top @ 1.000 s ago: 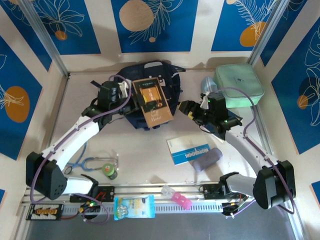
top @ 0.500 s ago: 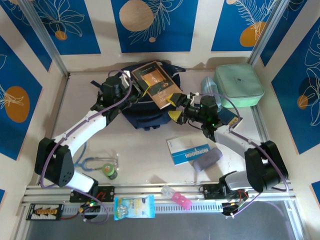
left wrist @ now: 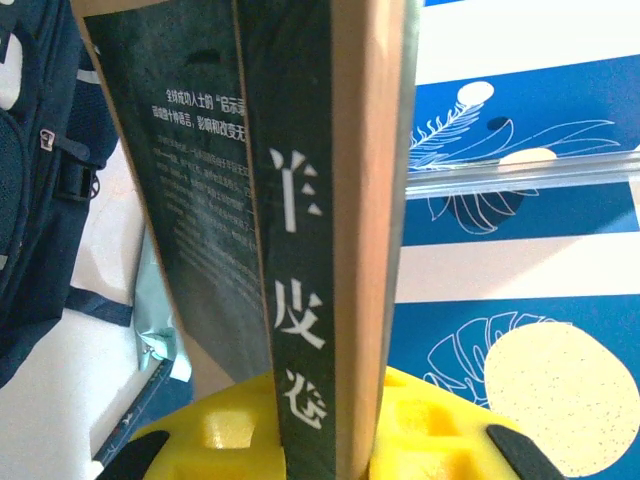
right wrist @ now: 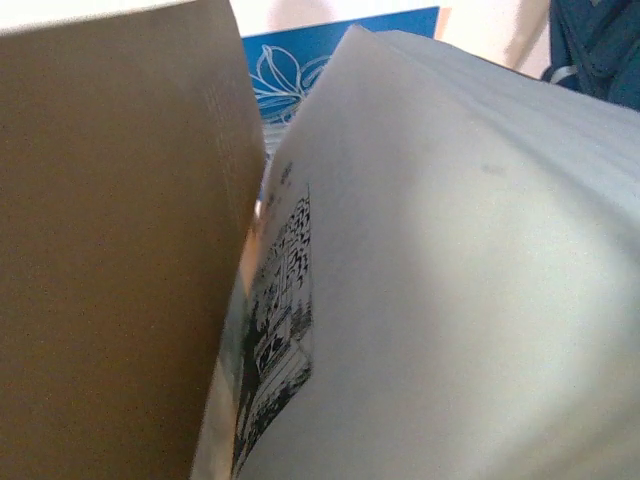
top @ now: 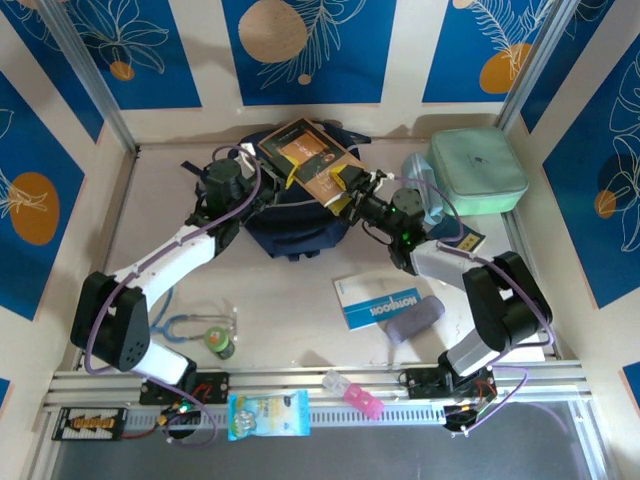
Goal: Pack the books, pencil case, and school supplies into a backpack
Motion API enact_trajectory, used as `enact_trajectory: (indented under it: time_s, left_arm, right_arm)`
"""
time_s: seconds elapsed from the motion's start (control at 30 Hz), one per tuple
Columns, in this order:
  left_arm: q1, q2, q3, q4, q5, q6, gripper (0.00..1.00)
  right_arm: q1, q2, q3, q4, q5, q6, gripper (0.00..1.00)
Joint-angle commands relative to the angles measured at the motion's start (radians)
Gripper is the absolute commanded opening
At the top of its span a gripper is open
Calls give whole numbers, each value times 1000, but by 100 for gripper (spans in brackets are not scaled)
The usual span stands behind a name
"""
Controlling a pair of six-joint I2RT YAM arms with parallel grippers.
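The left claw [top: 262, 182] is clamped on the brown book [top: 305, 160], pinching it at its 8 o'clock edge. In the left wrist view the spine rises straight from between the yellow pads [left wrist: 210, 440]. Holding one end of the spine probably leaves the rest of the book free to be steered into an opening.

The book hangs tilted, cover up, over the backpack [top: 290, 228], which lies at 12 o'clock on the table [top: 300, 290]. It is not yet inside.

The right claw [top: 340, 190] sits at the book's 4 o'clock corner. I cannot tell whether it has closed on the corner or only stands against it. Its wrist view shows the brown cover parted from the pale pages, so it is likely there to steady the loose end and stop the book fanning open.

The notebook [top: 378, 303] waits at 5 o'clock, touching a purple case [top: 415, 318]. The dark book [top: 467, 241] lies at 3 o'clock beside the right arm, and the mint case [top: 478, 170] is at 2 o'clock
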Motion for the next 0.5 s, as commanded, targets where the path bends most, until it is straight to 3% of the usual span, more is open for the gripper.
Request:
enact_trajectory:
  time_s: [0.0, 0.23, 0.37, 0.4, 0.47]
  left_arm:
    - [-2, 3, 13, 130, -10, -19, 0]
    - [8, 7, 13, 76, -6, 10, 0]
    - [9, 16, 56, -31, 32, 84, 0]
    - [7, 15, 79, -99, 35, 128, 2]
    - [4, 14, 126, -243, 38, 254, 23]
  right_arm:
    - [1, -9, 18, 89, 63, 32, 68]
    - [-31, -118, -39, -33, 89, -24, 43]
    - [-54, -178, -38, -122, 89, -79, 18]
    - [-62, -191, -35, -154, 89, -94, 13]
    - [-75, -227, -28, -227, 90, -138, 9]
